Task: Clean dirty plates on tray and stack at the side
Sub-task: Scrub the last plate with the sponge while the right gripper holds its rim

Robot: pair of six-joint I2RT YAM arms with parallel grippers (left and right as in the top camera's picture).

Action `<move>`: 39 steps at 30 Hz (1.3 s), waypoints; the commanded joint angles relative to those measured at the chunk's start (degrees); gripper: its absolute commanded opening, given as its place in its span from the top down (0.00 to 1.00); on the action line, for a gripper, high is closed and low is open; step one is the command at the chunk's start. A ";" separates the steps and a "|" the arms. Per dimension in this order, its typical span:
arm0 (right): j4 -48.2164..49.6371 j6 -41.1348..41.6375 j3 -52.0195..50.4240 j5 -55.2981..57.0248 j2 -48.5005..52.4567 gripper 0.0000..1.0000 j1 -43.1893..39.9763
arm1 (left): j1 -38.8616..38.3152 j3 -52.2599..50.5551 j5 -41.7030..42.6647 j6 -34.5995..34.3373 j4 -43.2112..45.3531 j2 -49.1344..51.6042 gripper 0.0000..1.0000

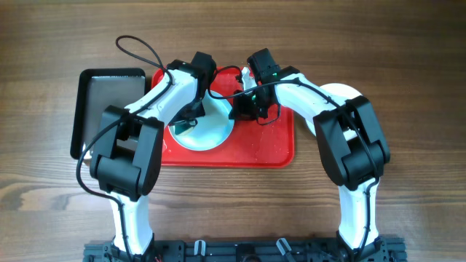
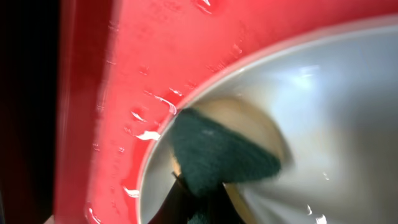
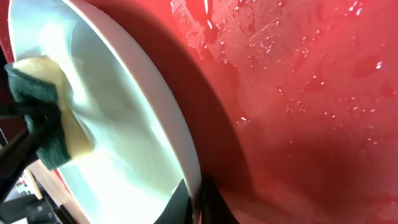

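Left gripper (image 1: 191, 115) is closed on a sponge (image 2: 219, 157), green scouring face over a yellow body, and presses it into the bowl of a plate (image 1: 212, 129) just inside the rim. Right gripper (image 3: 196, 208) pinches the opposite rim of that plate, which appears tipped up slightly off the tray floor on that side.

This pale plate sits on the left half of the red tray (image 1: 271, 149), which lies mid-counter toward the far edge and is beaded with water. A second plate (image 1: 342, 92) rests on the counter (image 1: 415, 44) just off the tray's right end, partly under the right arm. A black tray (image 1: 105, 94) lies near the counter's left edge.

The step in hand looks like scrubbing. To do it well, the right pinch should stay firm so the glossy, wet plate cannot spin or slide. The sponge should sweep in overlapping arcs from rim to centre with moderate downward pressure. Pushing too hard toward the held rim could lever the plate out of the pinch. Whether any dirt remains cannot be told here.
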 commanded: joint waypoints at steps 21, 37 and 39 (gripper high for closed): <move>-0.17 -0.22 -0.70 -0.24 0.96 0.96 -1.05 | -5.14 -1.49 14.12 8.66 21.14 2.10 0.96; -0.28 -0.83 -0.70 -0.02 0.96 0.96 -1.05 | 4.50 -1.49 21.29 18.40 8.22 2.08 0.96; -0.28 -0.81 -0.70 0.00 0.96 0.96 -1.05 | 4.50 -1.49 29.75 21.11 9.66 2.08 0.96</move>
